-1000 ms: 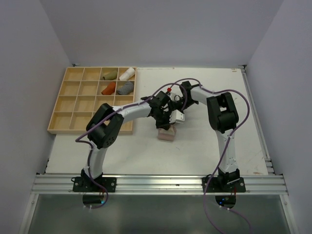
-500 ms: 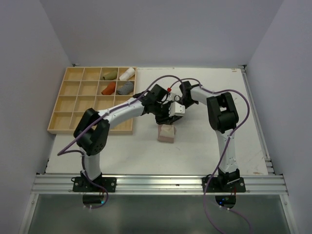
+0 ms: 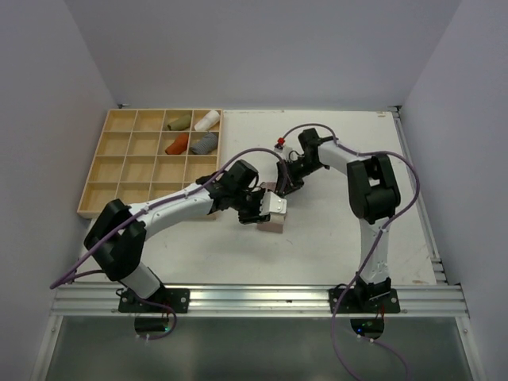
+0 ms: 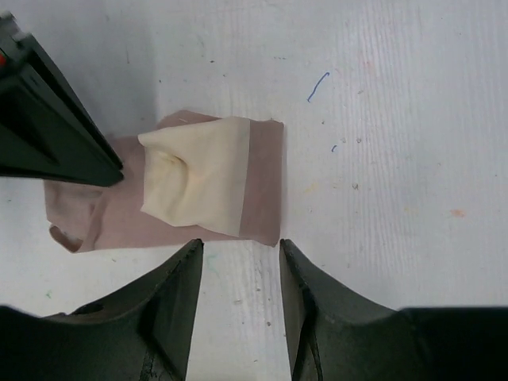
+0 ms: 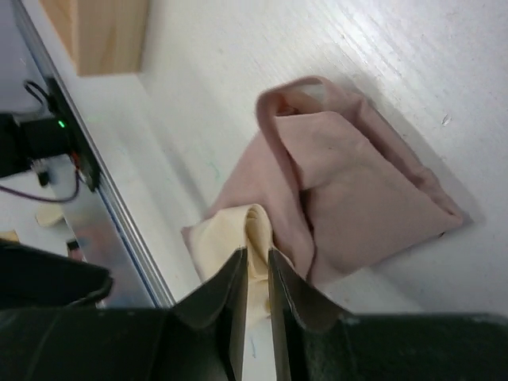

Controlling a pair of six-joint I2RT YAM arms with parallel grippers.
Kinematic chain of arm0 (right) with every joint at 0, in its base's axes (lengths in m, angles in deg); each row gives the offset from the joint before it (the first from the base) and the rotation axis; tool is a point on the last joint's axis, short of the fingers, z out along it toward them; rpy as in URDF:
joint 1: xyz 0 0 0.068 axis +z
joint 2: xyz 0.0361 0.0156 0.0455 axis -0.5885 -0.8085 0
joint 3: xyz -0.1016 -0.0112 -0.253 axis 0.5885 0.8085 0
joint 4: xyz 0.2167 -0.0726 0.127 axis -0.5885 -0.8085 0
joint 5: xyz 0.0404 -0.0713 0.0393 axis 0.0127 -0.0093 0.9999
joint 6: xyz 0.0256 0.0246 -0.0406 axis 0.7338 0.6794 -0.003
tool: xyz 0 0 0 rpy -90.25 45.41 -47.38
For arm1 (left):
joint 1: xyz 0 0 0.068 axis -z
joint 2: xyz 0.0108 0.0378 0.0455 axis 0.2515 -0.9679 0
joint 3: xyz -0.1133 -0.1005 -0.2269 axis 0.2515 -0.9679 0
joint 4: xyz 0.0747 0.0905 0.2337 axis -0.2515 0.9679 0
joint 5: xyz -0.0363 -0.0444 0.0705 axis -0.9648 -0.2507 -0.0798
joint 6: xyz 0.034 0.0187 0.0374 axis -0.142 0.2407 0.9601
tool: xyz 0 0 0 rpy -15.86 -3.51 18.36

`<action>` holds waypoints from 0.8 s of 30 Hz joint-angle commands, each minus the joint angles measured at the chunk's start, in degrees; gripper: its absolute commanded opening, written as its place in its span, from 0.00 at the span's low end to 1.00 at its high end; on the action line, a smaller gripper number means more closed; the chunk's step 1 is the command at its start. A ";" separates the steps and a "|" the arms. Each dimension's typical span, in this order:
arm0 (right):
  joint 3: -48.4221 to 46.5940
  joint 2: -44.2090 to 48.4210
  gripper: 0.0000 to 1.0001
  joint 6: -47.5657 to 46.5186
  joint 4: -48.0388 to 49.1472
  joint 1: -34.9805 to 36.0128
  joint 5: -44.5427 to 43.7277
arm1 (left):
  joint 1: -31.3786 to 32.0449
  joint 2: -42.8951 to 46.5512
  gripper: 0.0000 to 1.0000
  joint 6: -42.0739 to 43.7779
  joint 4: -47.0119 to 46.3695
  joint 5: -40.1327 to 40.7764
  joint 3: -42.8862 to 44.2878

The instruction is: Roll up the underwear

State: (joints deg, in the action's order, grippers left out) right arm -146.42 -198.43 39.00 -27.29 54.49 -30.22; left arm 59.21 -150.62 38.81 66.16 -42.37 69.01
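Observation:
The pale beige-pink underwear (image 3: 274,225) lies folded on the white table, its cream lining (image 4: 194,178) facing up. My left gripper (image 4: 240,250) is open and empty, its jaws just short of the garment's near edge; in the top view it (image 3: 268,213) hovers over the garment. My right gripper (image 5: 255,254) is slightly open and empty, just above the cream lining (image 5: 258,226) at one end of the underwear (image 5: 349,206). One of its dark fingers (image 4: 48,119) shows in the left wrist view. The rust-orange underwear (image 3: 176,144) sits rolled in a tray compartment.
A wooden compartment tray (image 3: 119,171) stands at the back left, holding olive (image 3: 179,121), white (image 3: 207,120) and grey (image 3: 204,143) rolls beside the rust one. Its corner (image 5: 103,32) shows in the right wrist view. A metal rail (image 3: 254,298) runs along the near edge.
My left arm has risen and its gripper has come to the near side of the beige-pink underwear. My right gripper has stayed at the garment's far end.

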 commanded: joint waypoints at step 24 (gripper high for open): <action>39.60 7.55 0.42 55.54 62.26 3.27 6.49 | -2.10 12.45 0.58 -6.55 -13.30 -1.68 -10.79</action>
State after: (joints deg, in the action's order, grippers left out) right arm -104.82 -189.05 98.54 41.32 57.98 -20.06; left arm 57.33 -140.13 28.84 52.70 -41.96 59.09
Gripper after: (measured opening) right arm 0.410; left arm 0.575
